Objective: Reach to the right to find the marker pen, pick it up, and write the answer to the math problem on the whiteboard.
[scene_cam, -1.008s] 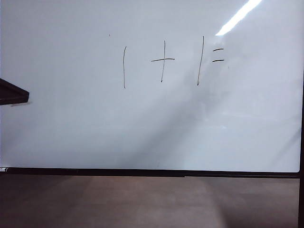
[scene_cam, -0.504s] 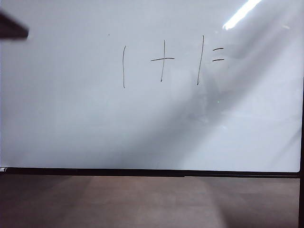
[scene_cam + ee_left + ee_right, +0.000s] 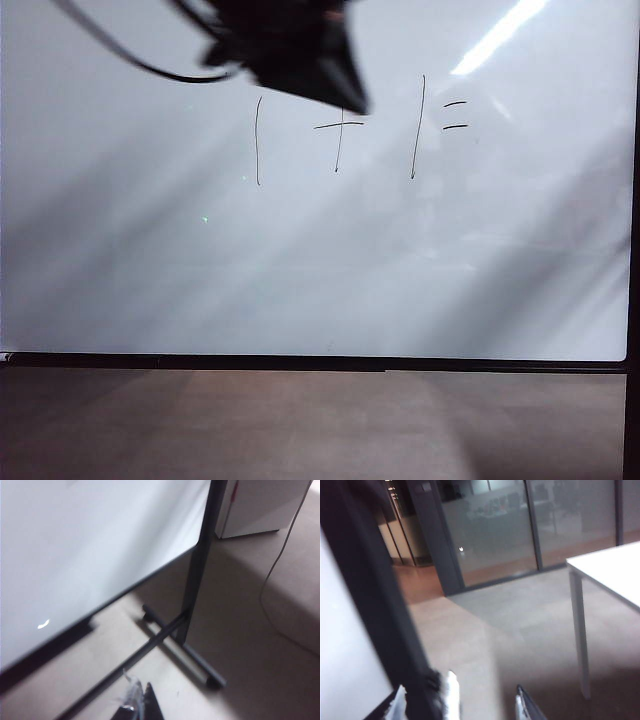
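Glossy whiteboard (image 3: 300, 280): beside its frame, right gripper (image 3: 485, 707) spread, left gripper (image 3: 136, 704) closed; we expect the unseen marker pen light, rigid; grasp mid-barrel.

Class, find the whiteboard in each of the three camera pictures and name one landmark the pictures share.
Exterior view: the whiteboard fills nearly the whole picture, with the math problem near its top.
Left wrist view: the board slants across one side, its post beside it.
Right wrist view: only a pale sliver shows at one edge, behind a dark upright.
Shared landmark: the board's thin black frame.
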